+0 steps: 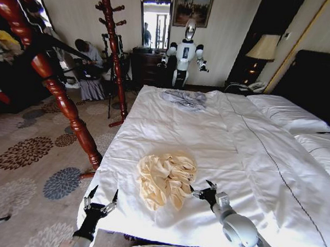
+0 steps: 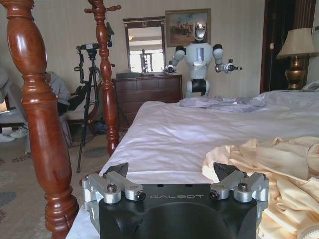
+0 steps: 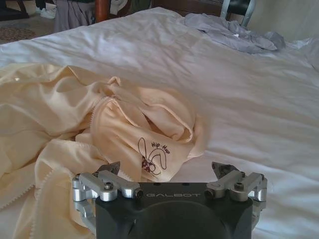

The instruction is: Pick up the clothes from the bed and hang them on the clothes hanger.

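The right gripper (image 3: 169,172) is hovering with jaws spread wide, just beside the crumpled cream-yellow garment (image 3: 99,129) lying on the white duvet (image 3: 239,99). A grey-blue garment (image 3: 234,35) is lying well apart.

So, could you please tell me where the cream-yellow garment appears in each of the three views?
Head view: the clothes lie bunched on the bed's near edge.
Left wrist view: right side, past the left gripper.
Right wrist view: ahead of the right gripper.
Shared landmark: the grey-blue garment.
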Controlling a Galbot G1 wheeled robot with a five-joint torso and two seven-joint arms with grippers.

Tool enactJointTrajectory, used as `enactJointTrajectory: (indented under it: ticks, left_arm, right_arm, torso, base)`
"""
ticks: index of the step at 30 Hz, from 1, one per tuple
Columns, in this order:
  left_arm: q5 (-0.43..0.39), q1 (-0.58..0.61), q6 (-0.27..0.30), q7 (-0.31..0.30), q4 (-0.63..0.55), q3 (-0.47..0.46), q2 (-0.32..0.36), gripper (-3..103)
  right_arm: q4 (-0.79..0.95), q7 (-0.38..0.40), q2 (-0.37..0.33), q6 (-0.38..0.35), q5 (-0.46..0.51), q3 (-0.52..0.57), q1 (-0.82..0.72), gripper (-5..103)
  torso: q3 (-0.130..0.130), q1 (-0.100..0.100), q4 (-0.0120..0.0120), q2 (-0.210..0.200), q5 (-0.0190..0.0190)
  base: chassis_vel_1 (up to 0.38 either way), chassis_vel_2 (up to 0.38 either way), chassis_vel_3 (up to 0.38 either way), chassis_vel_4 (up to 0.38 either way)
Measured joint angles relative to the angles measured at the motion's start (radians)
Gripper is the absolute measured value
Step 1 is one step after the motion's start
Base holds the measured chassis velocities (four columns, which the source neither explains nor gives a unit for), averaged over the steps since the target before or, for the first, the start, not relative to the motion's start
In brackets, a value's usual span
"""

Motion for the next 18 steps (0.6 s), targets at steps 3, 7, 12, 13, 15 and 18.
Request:
enactJointTrajectory:
  ticks: [3, 7, 12, 13, 15, 18]
  left_arm:
    - [0.001, 0.0, 0.0, 0.0, 0.002, 0.005, -0.002, 97]
    - [0.001, 0.004, -0.001, 0.0, 0.0, 0.004, -0.001, 97]
    - [-0.005, 0.012, -0.004, 0.0, -0.003, -0.011, 0.006, 97]
    - [-0.009, 0.013, -0.004, 0.0, -0.003, -0.013, 0.006, 97]
    - [-0.013, 0.01, -0.004, -0.001, 0.001, -0.014, 0.005, 97]
    - [-0.013, 0.007, -0.004, -0.006, 0.009, -0.014, 0.005, 97]
  right_arm:
    - [0.007, 0.002, -0.005, -0.01, 0.024, -0.011, 0.002, 100]
    - [-0.044, 0.016, 0.002, -0.013, 0.033, -0.039, 0.026, 100]
    - [-0.088, 0.043, 0.011, -0.014, 0.056, -0.051, 0.055, 102]
    - [-0.089, 0.046, 0.009, -0.017, 0.067, -0.049, 0.056, 100]
    - [-0.089, 0.049, 0.003, -0.021, 0.079, -0.046, 0.053, 93]
    - [-0.087, 0.049, -0.007, -0.028, 0.098, -0.053, 0.048, 83]
  torso:
    - [0.0, 0.0, 0.0, 0.0, -0.0002]
    - [0.0, 0.0, 0.0, 0.0, 0.0]
    - [0.0, 0.0, 0.0001, 0.0, 0.0001]
    - [0.0, 0.0, 0.0001, 0.0, 0.0002]
    - [0.0, 0.0, 0.0001, 0.0, 0.0001]
    - [0.0, 0.0, 0.0, 0.0, 0.0]
  base:
    - [0.0, 0.0, 0.0, 0.0]
    - [0.0, 0.0, 0.0, 0.0]
    - [0.0, 0.0, 0.0, 0.0]
    - [0.0, 0.0, 0.0, 0.0]
    - [0.0, 0.0, 0.0, 0.0]
    - [0.0, 0.0, 0.0, 0.0]
